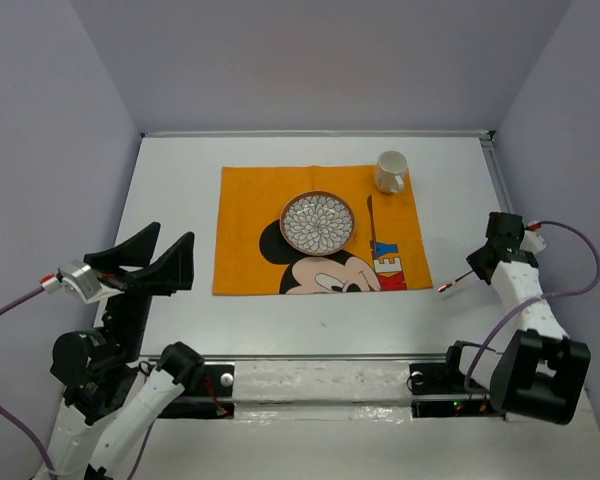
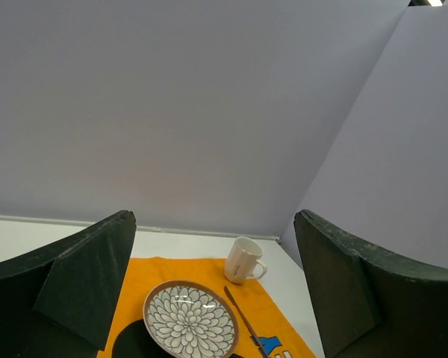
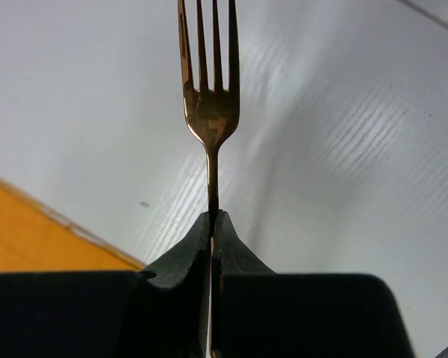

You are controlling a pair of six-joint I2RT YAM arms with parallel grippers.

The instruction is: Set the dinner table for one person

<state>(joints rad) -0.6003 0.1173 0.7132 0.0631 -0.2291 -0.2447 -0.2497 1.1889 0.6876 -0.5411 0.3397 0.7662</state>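
- Top view: your dinner table (image 1: 180,190) is the big white top that fills most of the picture. An orange Mickey Mouse placemat (image 1: 250,215) lies flat in the middle of it.
- On the placemat you've got a flower-patterned plate (image 1: 318,222). A slim dark utensil (image 1: 371,222) lies just to the right of it, and a white mug (image 1: 391,171) stands on the far right corner.
- Your right gripper (image 1: 477,267) sits over bare table, off the placemat's right edge. It's pinched tight on the handle of a fork (image 1: 454,284), which points at the placemat's near right corner. I can't tell whether the tines touch the table.
- Your left gripper (image 1: 172,234) hangs over the near left side of the table, jaws spread wide, holding nothing.
- Left wrist view: both black fingers (image 2: 82,276) stand far apart, with the plate, utensil and mug framed between them.
- Right wrist view: the jaws meet on the fork's thin copper-coloured stem and the tines stick straight out. There's white table beyond and a sliver of orange placemat at lower left.
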